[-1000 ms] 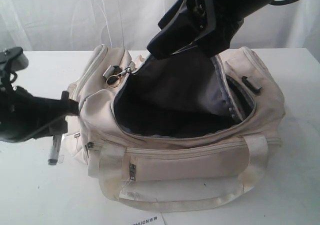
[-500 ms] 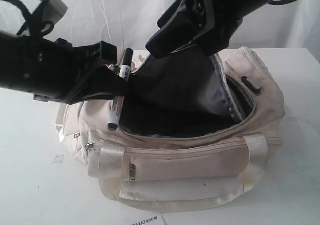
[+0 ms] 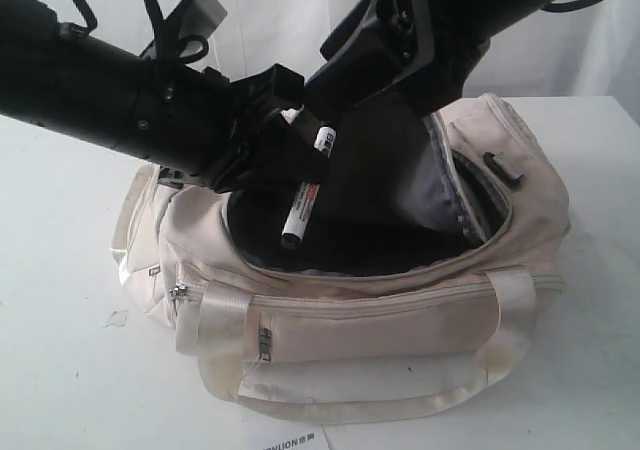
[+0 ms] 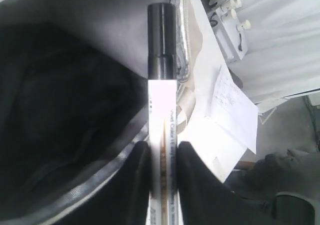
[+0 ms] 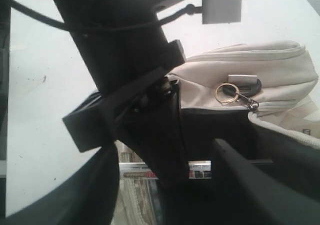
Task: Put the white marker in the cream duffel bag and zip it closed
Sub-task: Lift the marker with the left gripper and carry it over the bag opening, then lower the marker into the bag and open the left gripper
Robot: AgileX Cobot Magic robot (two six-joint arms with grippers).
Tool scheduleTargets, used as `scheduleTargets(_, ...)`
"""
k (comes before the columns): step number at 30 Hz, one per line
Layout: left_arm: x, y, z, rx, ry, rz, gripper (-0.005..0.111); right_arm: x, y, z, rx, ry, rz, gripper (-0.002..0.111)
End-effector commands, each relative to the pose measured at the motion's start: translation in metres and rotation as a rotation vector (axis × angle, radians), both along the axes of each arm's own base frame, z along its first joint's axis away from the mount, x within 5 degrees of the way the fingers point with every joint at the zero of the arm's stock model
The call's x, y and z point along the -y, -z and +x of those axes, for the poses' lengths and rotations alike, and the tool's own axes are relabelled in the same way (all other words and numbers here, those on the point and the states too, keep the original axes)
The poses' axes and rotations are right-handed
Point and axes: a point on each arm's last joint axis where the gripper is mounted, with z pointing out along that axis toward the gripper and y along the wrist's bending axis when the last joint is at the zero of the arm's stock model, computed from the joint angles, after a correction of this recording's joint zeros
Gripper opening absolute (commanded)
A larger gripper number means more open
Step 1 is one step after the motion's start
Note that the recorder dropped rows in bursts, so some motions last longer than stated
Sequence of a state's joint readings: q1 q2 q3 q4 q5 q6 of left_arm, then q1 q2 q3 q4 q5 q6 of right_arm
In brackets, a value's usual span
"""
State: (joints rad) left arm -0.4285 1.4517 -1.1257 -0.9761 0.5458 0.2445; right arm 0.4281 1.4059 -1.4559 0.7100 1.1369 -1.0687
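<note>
The cream duffel bag (image 3: pixel 380 320) lies on the white table with its top zip open and the dark lining showing. My left gripper (image 3: pixel 300 160) hangs over the left part of that opening, shut on the white marker (image 3: pixel 305 195), which tilts with one end down toward the inside. In the left wrist view the two black fingers (image 4: pixel 137 180) clamp the marker's (image 4: pixel 161 110) white barrel, black cap pointing away, above the dark lining. My right gripper (image 3: pixel 370 70) sits at the bag's far rim where the lining stands raised; its jaws (image 5: pixel 162 150) stand wide apart.
A metal key ring (image 5: pixel 226 92) hangs on the bag's (image 5: pixel 250 65) end pocket. A printed sheet (image 3: pixel 295 440) lies at the table's front edge, and a small scrap (image 3: pixel 117 318) lies left of the bag. White curtains hang behind.
My left arm has lifted the marker from the air by the bag's left end, up and to the right, over the open mouth. The right arm has not moved.
</note>
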Motion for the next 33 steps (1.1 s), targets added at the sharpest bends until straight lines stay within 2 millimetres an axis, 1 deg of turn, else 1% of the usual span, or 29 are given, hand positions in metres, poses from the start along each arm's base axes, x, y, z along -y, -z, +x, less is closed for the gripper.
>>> scheduleTargets(1,0.004,0.005,0.007,0.007,-0.012,0.001,0.000,-0.001,-0.003,-0.003,0.004,-0.008,0.023,0.052)
scheduleTargets(4,0.005,0.010,0.010,-0.003,-0.016,0.009,0.000,-0.001,-0.003,-0.003,0.005,-0.006,0.023,0.052)
scheduleTargets(10,0.009,0.027,0.018,-0.061,-0.011,0.021,0.000,-0.001,-0.003,-0.002,0.009,-0.003,0.025,0.052)
scheduleTargets(12,0.010,0.030,0.021,-0.048,-0.017,0.028,0.000,-0.001,-0.003,-0.002,0.008,-0.003,0.025,0.052)
scheduleTargets(20,0.013,0.024,0.036,0.033,-0.045,0.035,0.000,0.000,-0.003,-0.002,0.011,-0.001,0.022,0.052)
scheduleTargets(21,0.013,0.023,0.038,0.049,-0.043,0.037,0.002,0.000,-0.003,-0.002,0.011,-0.001,0.022,0.052)
scheduleTargets(23,0.014,0.025,0.040,0.051,-0.047,0.041,0.009,0.000,-0.003,-0.002,0.011,-0.001,0.022,0.052)
scheduleTargets(28,0.015,0.028,0.041,0.036,-0.047,0.040,0.038,0.000,-0.003,-0.002,0.011,-0.001,0.022,0.052)
scheduleTargets(31,0.016,0.027,0.040,0.021,-0.044,0.017,0.048,0.000,-0.003,-0.002,0.011,-0.001,0.022,0.052)
scheduleTargets(33,0.016,0.024,0.038,0.031,-0.025,0.015,0.050,0.000,-0.003,-0.002,0.011,-0.001,0.022,0.052)
